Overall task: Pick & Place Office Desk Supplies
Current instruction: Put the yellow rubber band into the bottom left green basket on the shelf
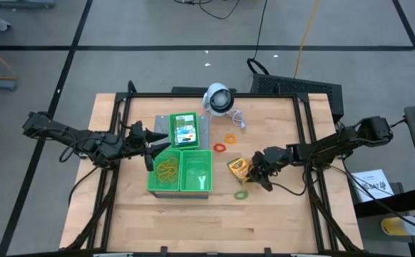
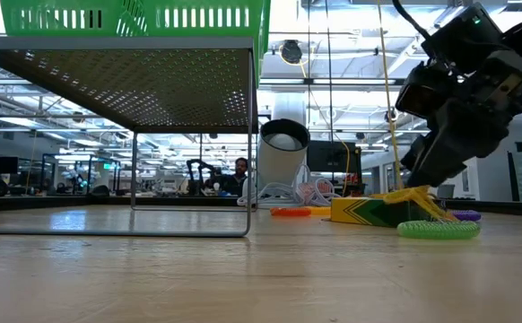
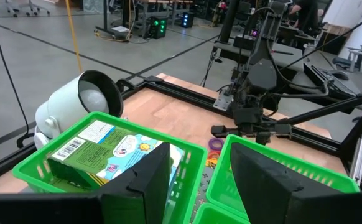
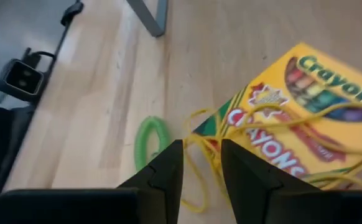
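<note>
Crayon box (image 4: 305, 118) is the thing I'm parked over right now: it lies flat on the wooden table (image 1: 279, 214), just ahead of my right gripper (image 4: 201, 163) and right under its nose. The fingers are narrowed down with only a slim gap, and a tan-yellow rubber band (image 4: 212, 163) runs through that gap and trails across the box face, but it's not pinching the band or the box. A green band (image 4: 148, 142) sits on the wood just beside the fingertips, on the side away from the box. From overhead, orange and red bands (image 1: 224, 142) lie a bit beyond the gripper, toward the white round device (image 1: 219, 98). My left gripper (image 1: 159, 140) hangs over the green trays (image 1: 195, 178) with its fingers apart and nothing between them; a green-and-blue carton (image 3: 103, 152) sits in the tray compartment right below it, and more yellow bands (image 1: 167, 169) lie in the next compartment.
</note>
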### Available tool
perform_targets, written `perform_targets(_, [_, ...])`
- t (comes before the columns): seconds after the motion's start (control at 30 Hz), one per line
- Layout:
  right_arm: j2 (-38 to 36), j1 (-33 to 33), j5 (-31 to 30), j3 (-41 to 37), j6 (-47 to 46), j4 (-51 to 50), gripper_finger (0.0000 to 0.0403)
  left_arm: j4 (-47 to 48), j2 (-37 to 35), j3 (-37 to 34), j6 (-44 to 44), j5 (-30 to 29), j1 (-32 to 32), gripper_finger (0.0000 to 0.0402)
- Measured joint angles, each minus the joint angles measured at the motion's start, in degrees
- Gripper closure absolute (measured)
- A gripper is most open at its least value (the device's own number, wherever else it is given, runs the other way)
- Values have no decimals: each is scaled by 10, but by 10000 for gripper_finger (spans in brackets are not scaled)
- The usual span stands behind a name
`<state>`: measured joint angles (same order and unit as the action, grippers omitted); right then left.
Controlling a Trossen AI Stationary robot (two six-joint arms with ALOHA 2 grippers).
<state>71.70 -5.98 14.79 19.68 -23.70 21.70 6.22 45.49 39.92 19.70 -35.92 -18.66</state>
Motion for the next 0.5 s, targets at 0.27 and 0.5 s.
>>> perform_targets(0.27, [0,0,-45,0,52,8,307,0,0,0,0,0,0,227])
perform_targets(0.5, [0,-8,-42,0,107,6,303,0,0,0,0,0,0,227])
